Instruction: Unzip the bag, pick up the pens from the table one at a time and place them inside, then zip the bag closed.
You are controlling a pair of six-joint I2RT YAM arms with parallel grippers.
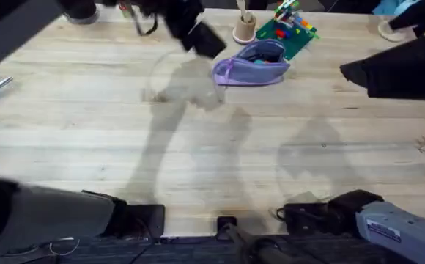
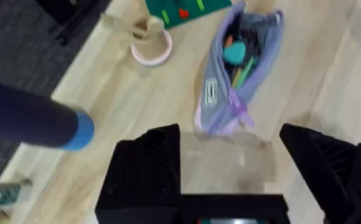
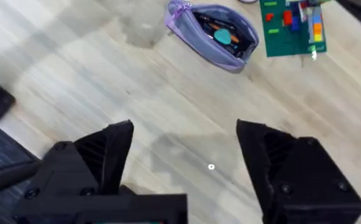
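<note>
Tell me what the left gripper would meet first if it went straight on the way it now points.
Probably the bag: the open left gripper points at its near end across a short strip of bare table. Depth is unclear, so it might touch wood first.

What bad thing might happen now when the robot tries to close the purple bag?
The bag gapes open with pens and other bits near its mouth, so the zipper could snag on them. The soft bag lies loose on the table and might slide when pulled. It sits right beside the green brick plate, which a gripper might bump.
</note>
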